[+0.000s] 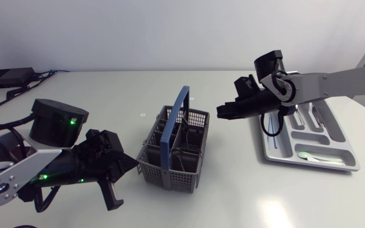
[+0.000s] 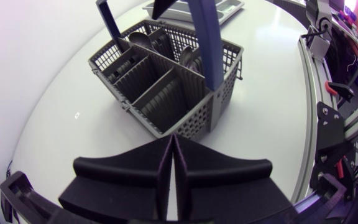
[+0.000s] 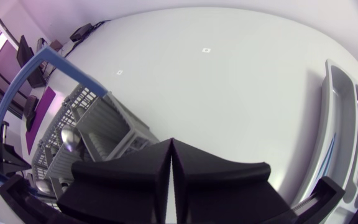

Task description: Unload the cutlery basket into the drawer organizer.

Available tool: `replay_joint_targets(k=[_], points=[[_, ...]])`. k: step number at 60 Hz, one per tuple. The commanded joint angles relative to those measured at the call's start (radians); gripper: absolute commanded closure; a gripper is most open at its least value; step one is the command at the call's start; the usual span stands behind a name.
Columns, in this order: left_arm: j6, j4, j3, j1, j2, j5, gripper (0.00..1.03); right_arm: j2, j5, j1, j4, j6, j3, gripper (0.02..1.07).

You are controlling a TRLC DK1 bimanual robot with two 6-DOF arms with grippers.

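The basket (image 1: 170, 174) sits mid-frame with cutlery inside; the organizer (image 1: 284, 152) lies at right. The right gripper (image 1: 223, 113) hangs between them, jaws pressed together and empty, likely poised to fetch another piece. The left gripper (image 2: 173, 158) waits lower left, also closed.

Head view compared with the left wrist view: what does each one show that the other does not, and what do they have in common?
Only the head view: the right arm, its shut, empty right gripper over the table between basket and organizer, and the whole drawer organizer. Only the left wrist view: the left gripper seen shut, and the basket's inside, with the near compartments empty and spoons in the far ones. Both: the grey cutlery basket with its blue handle.
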Motion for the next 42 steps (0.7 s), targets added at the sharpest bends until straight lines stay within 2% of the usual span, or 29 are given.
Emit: replay_joint_targets(k=[1, 9, 19, 29, 42], points=[[-0.024, -0.026, -0.019, -0.027, -0.023, 0.006, 1.00, 0.053, 0.013, 0.003, 0.014, 0.029, 0.048, 1.01], [-0.025, -0.070, -0.024, -0.082, -0.035, 0.008, 1.00, 0.108, 0.013, 0.024, 0.013, 0.035, 0.102, 1.01], [-0.025, -0.026, -0.048, -0.105, 0.035, 0.008, 1.00, 0.153, 0.013, 0.047, 0.011, 0.058, 0.160, 1.01], [-0.016, 0.094, -0.050, -0.058, 0.157, 0.008, 1.00, 0.191, -0.030, 0.061, -0.041, 0.066, 0.215, 1.01], [-0.011, 0.226, -0.024, 0.030, 0.227, 0.000, 1.00, 0.174, -0.099, 0.060, -0.089, 0.056, 0.183, 1.01]])
